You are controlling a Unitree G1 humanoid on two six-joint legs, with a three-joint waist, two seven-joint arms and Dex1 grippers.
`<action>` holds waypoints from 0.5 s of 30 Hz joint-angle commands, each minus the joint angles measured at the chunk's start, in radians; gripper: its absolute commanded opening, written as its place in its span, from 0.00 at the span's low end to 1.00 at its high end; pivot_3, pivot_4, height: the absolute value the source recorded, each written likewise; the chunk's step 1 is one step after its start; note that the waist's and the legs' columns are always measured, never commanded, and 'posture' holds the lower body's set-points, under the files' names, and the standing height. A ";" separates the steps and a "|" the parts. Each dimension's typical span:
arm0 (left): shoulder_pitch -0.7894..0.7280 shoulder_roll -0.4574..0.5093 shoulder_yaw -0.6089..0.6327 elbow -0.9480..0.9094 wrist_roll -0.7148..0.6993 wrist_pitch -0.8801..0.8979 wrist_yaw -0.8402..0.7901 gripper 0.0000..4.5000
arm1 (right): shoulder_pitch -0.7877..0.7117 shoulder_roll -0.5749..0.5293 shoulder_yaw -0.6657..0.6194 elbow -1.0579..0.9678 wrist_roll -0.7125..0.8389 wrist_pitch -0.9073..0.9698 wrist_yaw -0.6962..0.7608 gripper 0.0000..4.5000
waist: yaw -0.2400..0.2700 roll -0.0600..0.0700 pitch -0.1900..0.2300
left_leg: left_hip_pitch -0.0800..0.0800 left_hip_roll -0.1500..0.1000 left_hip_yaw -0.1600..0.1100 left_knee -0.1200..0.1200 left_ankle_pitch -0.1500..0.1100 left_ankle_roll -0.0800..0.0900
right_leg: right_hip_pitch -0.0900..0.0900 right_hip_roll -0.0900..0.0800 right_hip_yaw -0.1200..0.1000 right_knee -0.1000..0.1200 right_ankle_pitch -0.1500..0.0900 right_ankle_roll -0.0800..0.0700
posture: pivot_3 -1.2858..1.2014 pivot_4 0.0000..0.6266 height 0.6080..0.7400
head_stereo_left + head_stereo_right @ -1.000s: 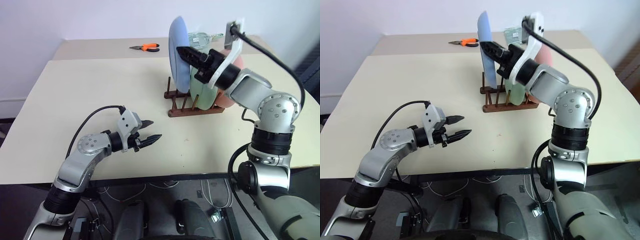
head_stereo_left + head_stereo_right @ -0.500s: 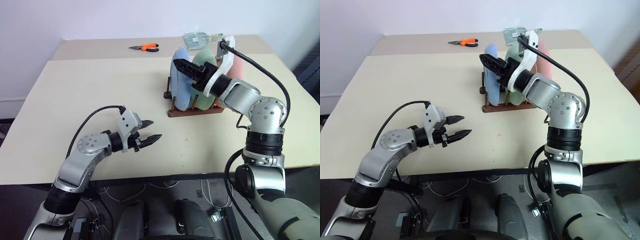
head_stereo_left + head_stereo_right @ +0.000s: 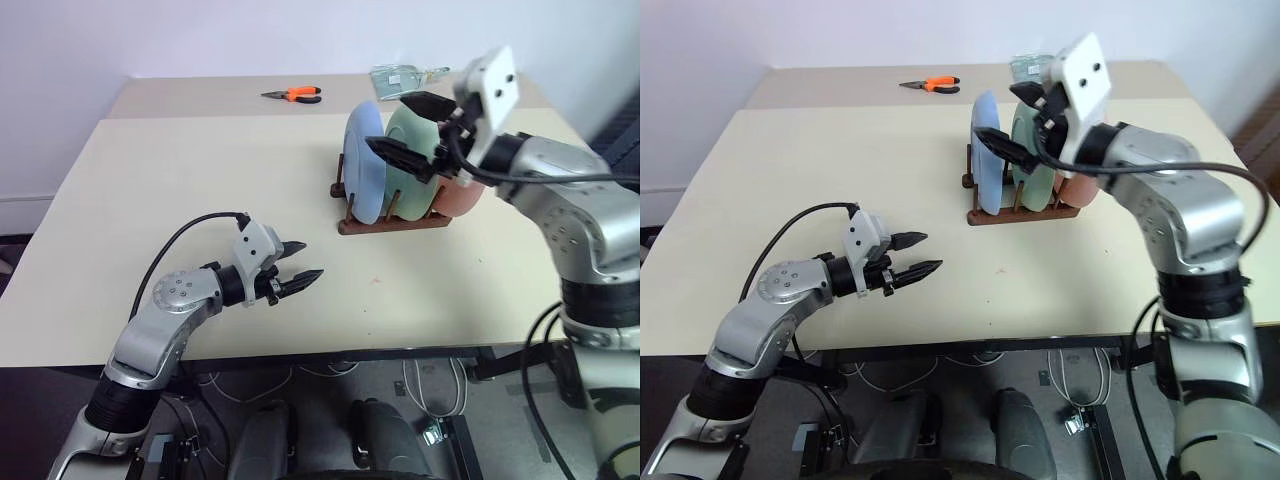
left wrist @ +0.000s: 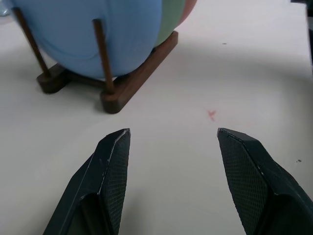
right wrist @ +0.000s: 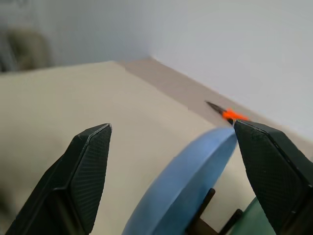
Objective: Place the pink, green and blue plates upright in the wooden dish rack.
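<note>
Cream desk (image 3: 180, 180) carries everything, w/ the wooden dish rack (image 3: 392, 222) sitting toward the robot's right-far side, its long axis running roughly left-right across the desk. All three plates stand upright on edge betw. the pegs, faces turned along that axis: blue plate (image 3: 364, 164) at the rack's left end, green plate (image 3: 412, 160) in the middle, pink plate (image 3: 462, 196) at the right end, partly hidden behind the right arm. By my read the task looks essentially done, nothing left lying flat. Key relation for the next move: right tool (image 3: 408, 128) hangs just above and beside the blue and green rims, jaws spread wide w/ nothing in them, apparently clear of the plates; the blue rim shows betw. its fingers in the right wrist view. So the plates lie below and just ahead of it, and I'd judge a clean exit is up and back toward the robot's right, not across the rack. Left tool (image 3: 297, 270) is well apart from the rack, low over the desk on the near-left, about half open and empty, pointing at the rack's near rail. Right arm is clearly the nearer one. Orange pliers (image 3: 294, 95) lie far back on the desk, not involved.
</note>
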 commanded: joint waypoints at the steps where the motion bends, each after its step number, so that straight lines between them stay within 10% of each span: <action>1: 0.029 0.036 0.114 -0.003 -0.014 -0.019 0.012 0.64 | 0.190 -0.125 -0.223 -0.045 0.047 -0.029 0.166 0.90 | 0.008 0.000 0.000 | 0.000 0.000 0.000 0.000 0.000 0.000 | 0.000 0.000 0.000 0.000 0.000 0.000 | 0.52 0.24 1.00; 15: 0.138 0.101 0.229 0.054 -0.011 -0.081 -0.009 0.64 | 0.487 -0.107 -0.242 0.178 -0.132 -0.254 0.250 0.90 | -0.006 0.001 0.000 | 0.002 0.001 0.001 0.000 0.000 -0.001 | 0.001 -0.001 0.001 0.000 -0.002 -0.004 | 0.52 0.24 1.00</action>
